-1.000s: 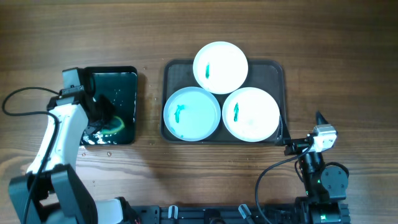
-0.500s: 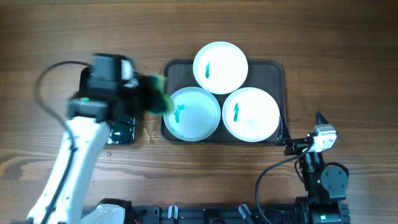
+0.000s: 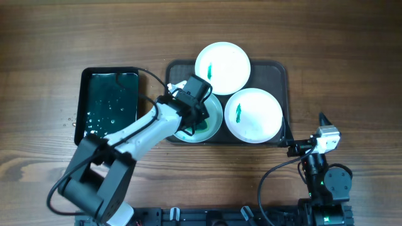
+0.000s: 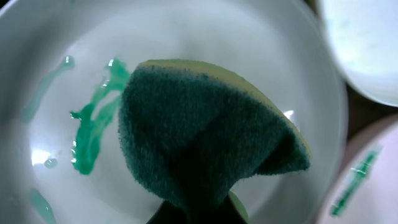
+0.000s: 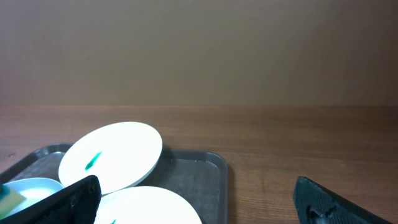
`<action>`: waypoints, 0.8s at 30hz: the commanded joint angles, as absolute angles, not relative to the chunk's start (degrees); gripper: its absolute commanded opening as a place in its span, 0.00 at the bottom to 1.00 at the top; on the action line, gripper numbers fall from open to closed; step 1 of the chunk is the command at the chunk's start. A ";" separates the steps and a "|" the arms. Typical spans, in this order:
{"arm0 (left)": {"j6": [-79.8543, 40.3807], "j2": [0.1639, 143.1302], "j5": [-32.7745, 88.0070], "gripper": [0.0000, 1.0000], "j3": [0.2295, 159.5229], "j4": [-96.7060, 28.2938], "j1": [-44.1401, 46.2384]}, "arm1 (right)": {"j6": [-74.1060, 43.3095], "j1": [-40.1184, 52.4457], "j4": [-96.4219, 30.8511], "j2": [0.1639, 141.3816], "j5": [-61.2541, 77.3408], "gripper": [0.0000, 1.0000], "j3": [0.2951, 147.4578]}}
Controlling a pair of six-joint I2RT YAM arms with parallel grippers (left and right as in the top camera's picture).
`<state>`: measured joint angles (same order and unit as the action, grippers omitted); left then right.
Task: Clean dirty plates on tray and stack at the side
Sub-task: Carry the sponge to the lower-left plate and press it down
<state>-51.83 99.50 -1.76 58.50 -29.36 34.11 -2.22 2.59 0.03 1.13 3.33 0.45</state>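
Three plates lie on the dark tray (image 3: 284,81): a white one at the back (image 3: 222,68), a white one at front right (image 3: 253,115), and a pale blue one at front left (image 3: 215,112). Each white plate has a green smear. My left gripper (image 3: 193,120) is shut on a green sponge (image 4: 205,130) and presses it onto the pale blue plate (image 4: 186,31), beside a green smear (image 4: 93,130). My right gripper (image 5: 196,205) is open and empty, raised at the tray's right front corner (image 3: 306,133). It looks over the back plate (image 5: 112,162) and the front right plate (image 5: 155,208).
A smaller glossy black tray (image 3: 110,107) with water drops sits left of the plate tray. Bare wooden table (image 3: 339,63) lies to the right of the tray and behind it. A cable loops near the right arm's base.
My left arm has carried the sponge from the black tray rightward and set it down on the pale blue plate. The right arm has not moved.
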 commanded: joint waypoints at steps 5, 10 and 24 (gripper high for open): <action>-46.74 100.07 0.45 0.65 58.50 -28.62 32.01 | -1.50 2.72 0.14 0.97 2.55 1.00 0.30; -43.68 92.18 6.22 0.87 63.00 -35.29 26.55 | -1.50 2.72 0.21 0.97 2.55 1.00 0.30; -43.68 71.00 0.34 1.00 63.66 -53.71 10.48 | -25.65 2.72 23.11 9.08 25.43 1.00 18.13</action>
